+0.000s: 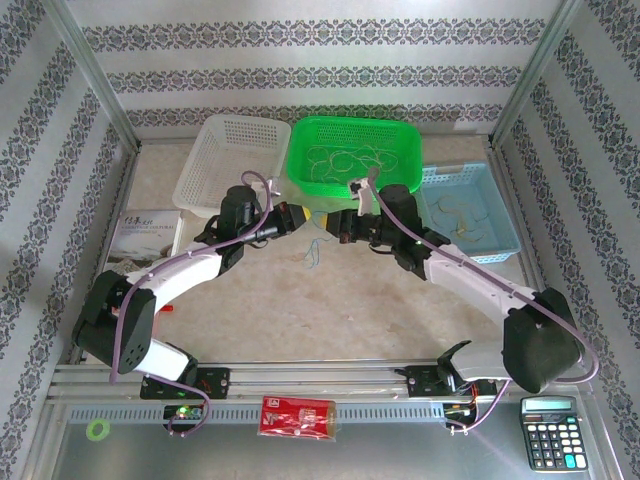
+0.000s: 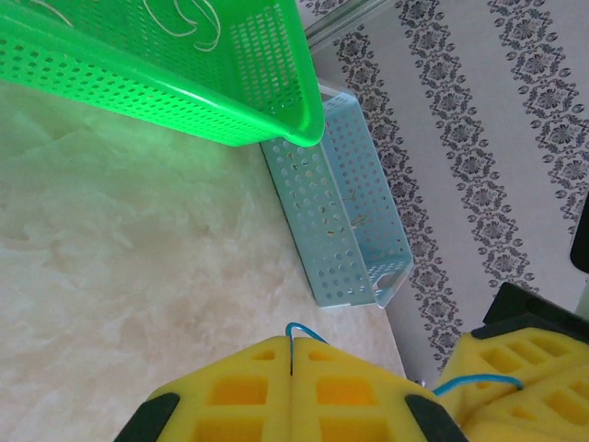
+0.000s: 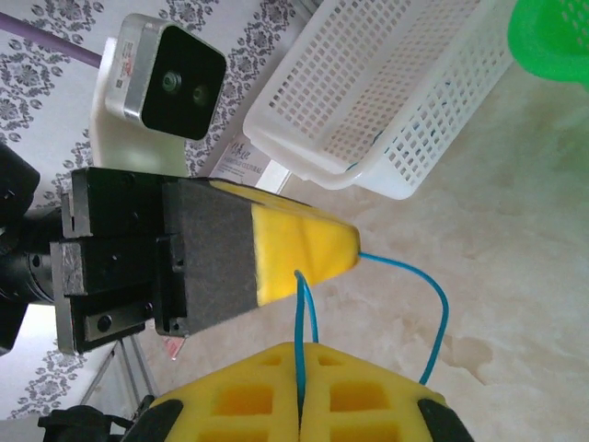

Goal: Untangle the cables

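L gripper (image 2: 291,354) pads shut tight on blue wire (image 3: 443,308). R gripper (image 3: 302,359) clamped on same wire, tip to tip w/ L, over mid-table just in front of green basket (image 1: 300,150). Wire's slack loops down btwn them. More cables (image 1: 345,158) lie tangled in green basket, a few in blue basket (image 1: 492,257).
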